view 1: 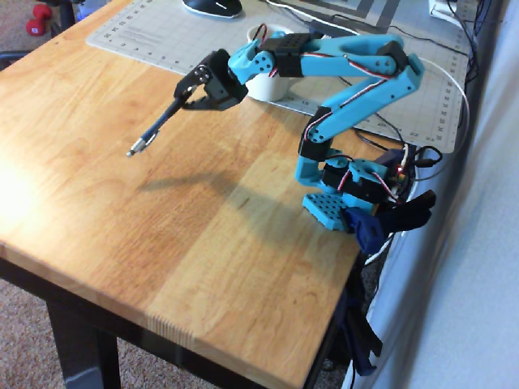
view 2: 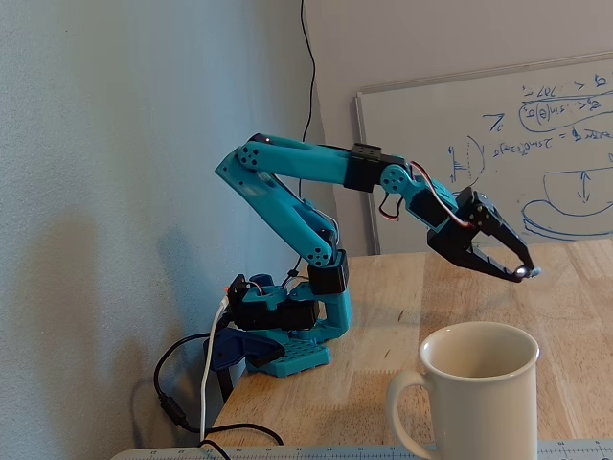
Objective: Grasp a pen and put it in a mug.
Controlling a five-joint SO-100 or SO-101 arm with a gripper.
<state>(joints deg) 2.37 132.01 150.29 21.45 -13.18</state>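
In the overhead view my gripper [view 1: 180, 99] is shut on the upper end of the slim dark pen [view 1: 154, 130]. The pen hangs in the air above the wooden table and slants down to the left, ending in its silver tip. The white mug [view 1: 268, 87] stands on the mat just right of the gripper, partly hidden by my blue arm. In the fixed view the gripper [view 2: 520, 271] hovers above and behind the mug [view 2: 477, 398], with the pen [view 2: 525, 272] seen almost end-on at the fingertips.
A grey cutting mat [view 1: 154, 36] with a black mouse [view 1: 212, 6] covers the table's far side. My base [view 1: 345, 190] sits clamped at the right edge among cables. A whiteboard [view 2: 556, 144] leans on the wall behind.
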